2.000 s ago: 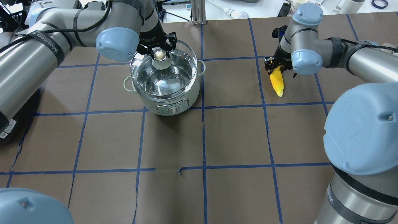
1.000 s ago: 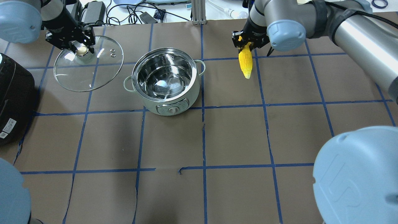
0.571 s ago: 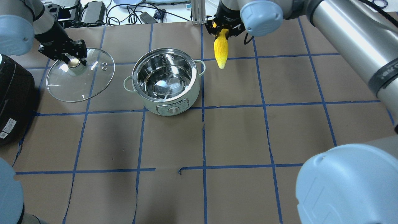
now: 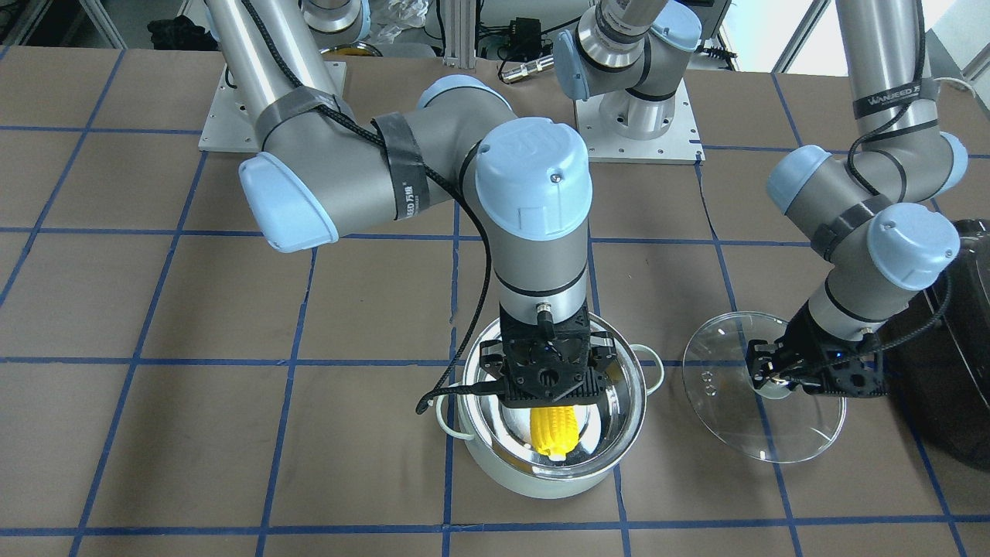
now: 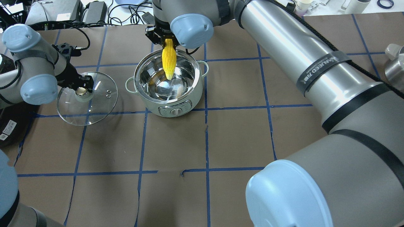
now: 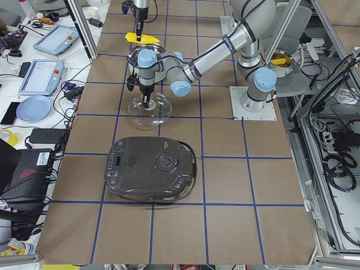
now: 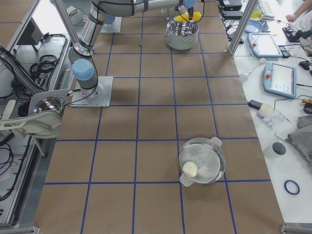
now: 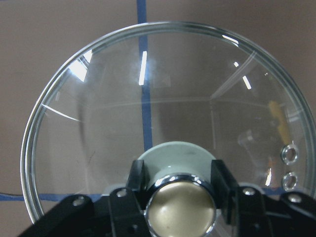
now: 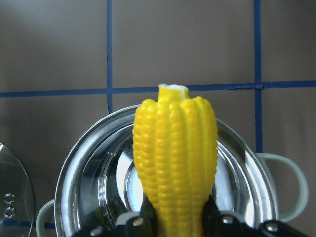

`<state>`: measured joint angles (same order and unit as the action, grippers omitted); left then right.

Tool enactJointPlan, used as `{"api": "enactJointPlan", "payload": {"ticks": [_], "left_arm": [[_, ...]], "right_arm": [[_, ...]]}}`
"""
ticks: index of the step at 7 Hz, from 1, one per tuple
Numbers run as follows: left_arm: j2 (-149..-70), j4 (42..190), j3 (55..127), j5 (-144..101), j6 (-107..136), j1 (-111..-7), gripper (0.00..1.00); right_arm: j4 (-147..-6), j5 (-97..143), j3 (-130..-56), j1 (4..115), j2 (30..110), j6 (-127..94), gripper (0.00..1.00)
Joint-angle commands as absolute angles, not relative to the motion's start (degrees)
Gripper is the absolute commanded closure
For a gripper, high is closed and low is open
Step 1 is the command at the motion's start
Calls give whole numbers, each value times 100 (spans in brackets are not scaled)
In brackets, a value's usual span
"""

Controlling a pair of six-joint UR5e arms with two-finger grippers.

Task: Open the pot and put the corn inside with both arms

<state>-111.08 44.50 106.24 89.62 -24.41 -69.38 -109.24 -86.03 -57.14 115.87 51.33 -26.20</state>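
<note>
The right hand (image 5: 165, 40) is pinching the corn (image 5: 169, 63) by its thin end over the open pot (image 5: 194, 94), thick end slanting toward the pot's near rim. The left hand (image 5: 81, 90) is pinching the lid (image 5: 94, 110) by its knob beside the pot.

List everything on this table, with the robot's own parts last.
pot: one, steel inside and pale mint outside, open, mid-table.
corn: one, yellow, held above the pot's opening.
glass lid: one, clear, beside the pot on the robot's left.
rice cooker: one, dark grey, table end on the robot's left.
second pot: one, steel, open, table end on the robot's right.
table: one, brown with a blue tape grid.
left end effector: black, shut on the glass lid's knob.
right end effector: black, shut on the corn.
</note>
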Motion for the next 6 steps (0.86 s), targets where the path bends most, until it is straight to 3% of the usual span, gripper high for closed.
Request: {"api": "enactJointPlan", "payload": {"ticks": [1,2,3,5,6], "left_arm": [[-11171,4025,11004,8947,-2653,-6812,100],[-11180,4034,11013,8982,-2811,-6768,100],[-11188,4052,11013,8991,-2891,-6768,100],[-11171,4139,11013,8991,-2900,-6768,95],[-11180,4140,11004,9009,-2926,-6768,1]], "right_arm": [[-11073,-8613,-5730,11663,4879,-2375,76],[-11074,-8613,-5774,11663,4869,-2399,64],[-11196,-8613,-5861,11663,4843,-2408,41],[-11433,-8605,-6108,11654,4869,-2373,16],[-11574,-8604,-6108,11646,4895,-2382,2]]}}
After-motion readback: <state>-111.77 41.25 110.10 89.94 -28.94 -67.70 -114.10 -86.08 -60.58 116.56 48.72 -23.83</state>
